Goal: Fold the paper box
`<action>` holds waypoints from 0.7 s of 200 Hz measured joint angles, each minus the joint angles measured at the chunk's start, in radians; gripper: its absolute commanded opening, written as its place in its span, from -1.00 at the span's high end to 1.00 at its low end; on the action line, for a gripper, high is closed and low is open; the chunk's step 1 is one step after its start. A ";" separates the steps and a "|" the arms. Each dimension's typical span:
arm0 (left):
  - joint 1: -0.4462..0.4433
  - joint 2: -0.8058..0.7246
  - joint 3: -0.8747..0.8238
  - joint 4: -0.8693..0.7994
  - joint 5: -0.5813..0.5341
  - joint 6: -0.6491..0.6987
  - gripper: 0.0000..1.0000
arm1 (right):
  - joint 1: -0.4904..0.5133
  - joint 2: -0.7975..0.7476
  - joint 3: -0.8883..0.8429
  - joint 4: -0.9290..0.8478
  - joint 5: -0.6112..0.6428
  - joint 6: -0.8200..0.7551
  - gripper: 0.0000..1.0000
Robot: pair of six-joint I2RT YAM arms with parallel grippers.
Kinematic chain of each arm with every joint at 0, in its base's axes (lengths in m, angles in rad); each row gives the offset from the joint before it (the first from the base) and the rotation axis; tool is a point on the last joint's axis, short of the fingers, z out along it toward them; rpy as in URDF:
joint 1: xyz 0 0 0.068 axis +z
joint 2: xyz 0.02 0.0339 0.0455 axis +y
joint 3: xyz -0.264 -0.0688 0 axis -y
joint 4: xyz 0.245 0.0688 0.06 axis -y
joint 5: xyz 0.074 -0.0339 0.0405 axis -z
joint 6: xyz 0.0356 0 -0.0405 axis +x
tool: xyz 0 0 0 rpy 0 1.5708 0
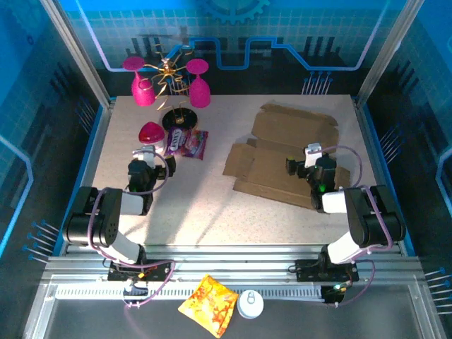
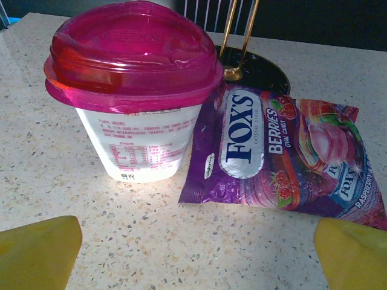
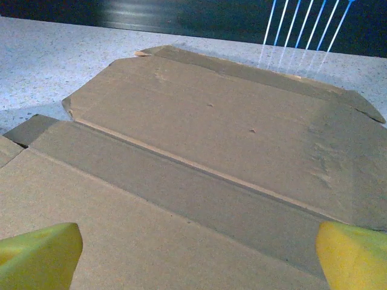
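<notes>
On the left side of the table [image 1: 198, 205], our left gripper [image 2: 196, 254] has its jaws spread wide and empty, facing a white cup with a pink lid [image 2: 133, 90] and a purple candy packet [image 2: 284, 157] lying just beside it (neither belongs to the job), and touching neither. Moving right, we find the paper box [image 1: 296, 127] lying on the right half of the table as a flat, unfolded sheet. Its panels, flaps and tabs are all spread out and no wall is raised, so we judge the folding not yet begun and every crease left to make. Over the near panel of the box sits our right gripper [image 3: 196, 257], its jaws likewise fully apart and grasping nothing. We cannot tell whether its fingertips [image 3: 39, 257] rest on the cardboard or hang just above it.
</notes>
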 measured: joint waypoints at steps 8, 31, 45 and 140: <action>0.000 0.000 0.000 0.000 0.000 0.000 -0.99 | -0.001 0.000 0.000 -0.001 -0.007 0.000 -0.99; 0.000 0.000 0.000 0.000 0.000 0.000 -0.99 | -0.002 0.000 0.000 -0.005 -0.017 0.000 -0.99; 0.000 0.000 0.000 0.000 0.000 0.000 -0.99 | -0.002 0.000 0.000 -0.005 -0.020 0.000 -0.99; 0.000 0.000 0.000 0.000 0.000 0.000 -0.99 | -0.002 0.000 0.000 -0.005 -0.024 0.000 -0.99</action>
